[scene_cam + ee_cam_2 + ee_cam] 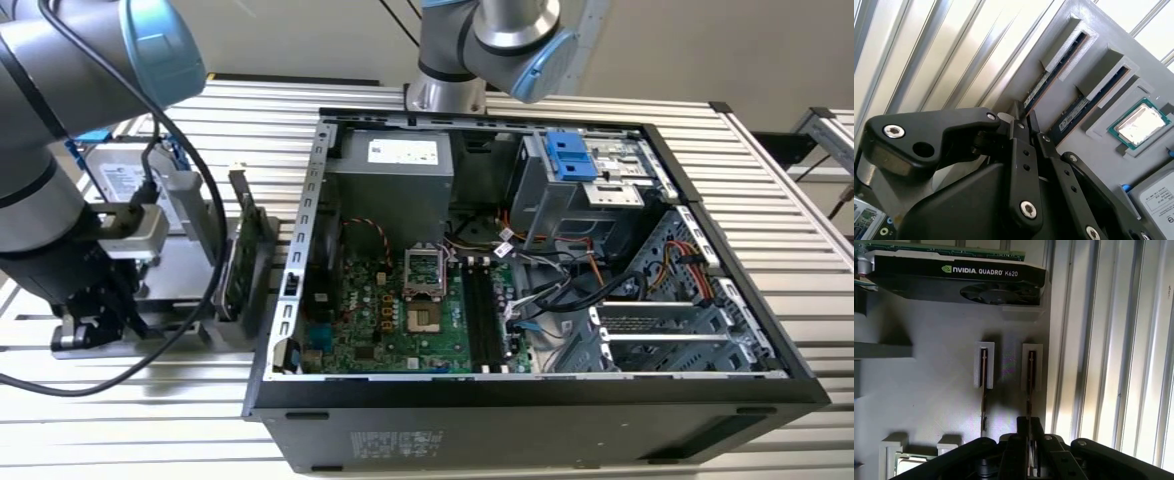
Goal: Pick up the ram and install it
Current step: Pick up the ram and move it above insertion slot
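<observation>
Ram (1030, 375), edge-up in the grey holder (944, 405), is pinched in the narrowly closed claw (1029, 426).

We see a silver-grey arm (38, 195) with pale blue joint caps (160, 45) and black cables (67, 391). Its gripper (1023, 116) is matte black, studded with silver screws (1027, 210).

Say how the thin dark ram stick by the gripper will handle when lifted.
Thin dark ram stick: probably stiff and light, being a slim flat board. Seated on edge in the grey holder's slot, it may bind if pulled askew.
</observation>
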`<move>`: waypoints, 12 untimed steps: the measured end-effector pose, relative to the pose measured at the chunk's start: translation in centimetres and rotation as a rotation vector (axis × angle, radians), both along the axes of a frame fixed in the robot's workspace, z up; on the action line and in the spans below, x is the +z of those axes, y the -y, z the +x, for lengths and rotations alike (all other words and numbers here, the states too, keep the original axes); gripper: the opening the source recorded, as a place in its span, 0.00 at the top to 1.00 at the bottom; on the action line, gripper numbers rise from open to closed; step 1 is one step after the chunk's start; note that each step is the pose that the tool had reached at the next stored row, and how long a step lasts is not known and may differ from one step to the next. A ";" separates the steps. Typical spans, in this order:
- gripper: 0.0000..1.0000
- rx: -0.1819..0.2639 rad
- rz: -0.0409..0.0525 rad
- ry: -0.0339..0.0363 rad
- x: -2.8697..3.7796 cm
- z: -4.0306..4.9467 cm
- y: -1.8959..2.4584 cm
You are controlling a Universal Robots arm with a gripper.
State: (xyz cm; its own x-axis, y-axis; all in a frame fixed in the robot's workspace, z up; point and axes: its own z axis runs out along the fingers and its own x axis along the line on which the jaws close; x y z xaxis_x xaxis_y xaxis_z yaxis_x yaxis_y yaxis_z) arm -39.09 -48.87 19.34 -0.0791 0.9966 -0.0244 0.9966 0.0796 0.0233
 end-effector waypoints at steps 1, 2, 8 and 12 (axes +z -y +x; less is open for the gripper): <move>1.00 0.000 -0.0001 -0.0001 0.08 0.00 0.00; 1.00 0.000 -0.0001 -0.0001 0.14 -0.01 0.00; 1.00 0.000 0.0003 -0.0001 0.67 -0.01 0.00; 1.00 0.000 0.0004 -0.0001 1.03 -0.01 0.00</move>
